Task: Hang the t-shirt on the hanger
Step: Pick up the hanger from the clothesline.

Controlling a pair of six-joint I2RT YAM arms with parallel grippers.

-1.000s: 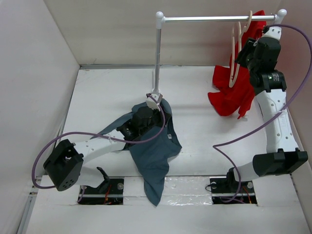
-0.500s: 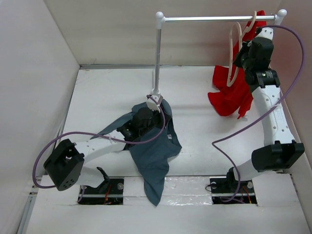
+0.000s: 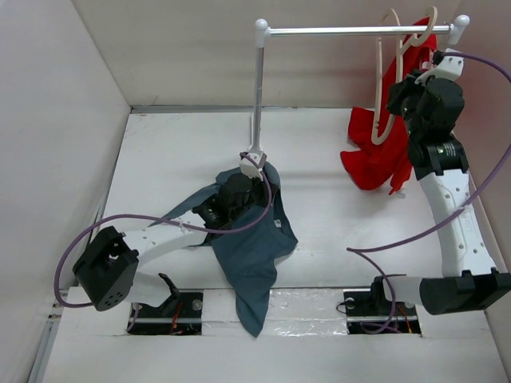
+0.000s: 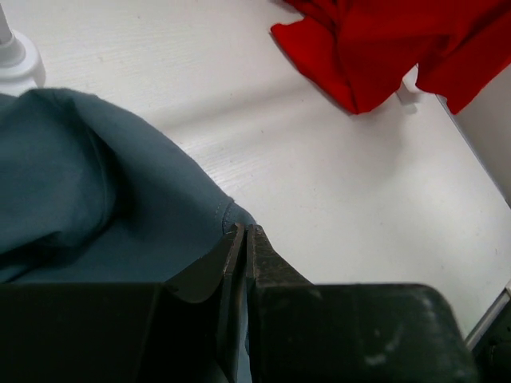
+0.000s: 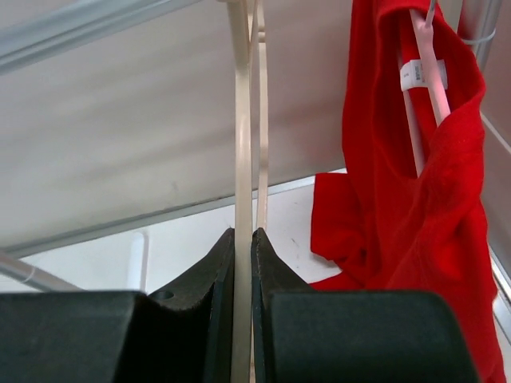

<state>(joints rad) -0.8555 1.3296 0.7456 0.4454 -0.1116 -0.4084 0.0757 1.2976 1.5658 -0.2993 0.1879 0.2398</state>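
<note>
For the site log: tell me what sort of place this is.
Probably a robotics test cell: a white table boxed in by plain white walls, a left arm and right arm bolted at its near edge, and a small metal clothes rail holding a red garment.

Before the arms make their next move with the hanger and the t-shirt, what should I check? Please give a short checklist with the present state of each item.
1. Right gripper shut on the pale cream curved hanger: ok.
2. Hanger's hook clear of the silver metal rail: cannot tell.
3. Left gripper shut on the edge of the soft slate blue-grey t-shirt: ok.
4. Hanger apart from the bright red garment hanging beside it: ok in the right wrist view.
5. Neck opening of the t-shirt exposed for the hanger: cannot tell, the fabric hangs bunched.
</note>
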